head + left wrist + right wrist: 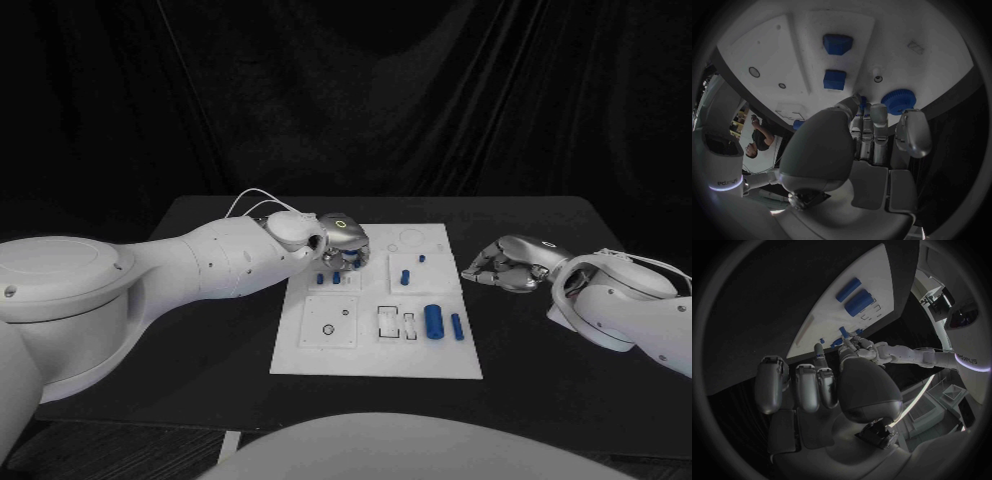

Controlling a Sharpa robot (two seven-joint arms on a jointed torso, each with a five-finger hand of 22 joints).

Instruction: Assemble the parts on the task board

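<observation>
Beside board [378,352], perhaps idle right hand [503,266]

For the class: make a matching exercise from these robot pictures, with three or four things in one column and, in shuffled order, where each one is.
Things
1. left hand
2. right hand
3. large blue cylinder
4. blue gear

Places
A. above the black table, just off the task board's right edge
B. lying on the board's near right part
C. over the board's far left part
D. on the board, beside the left hand's fingertips

Pairs: 1-C, 2-A, 3-B, 4-D
</observation>
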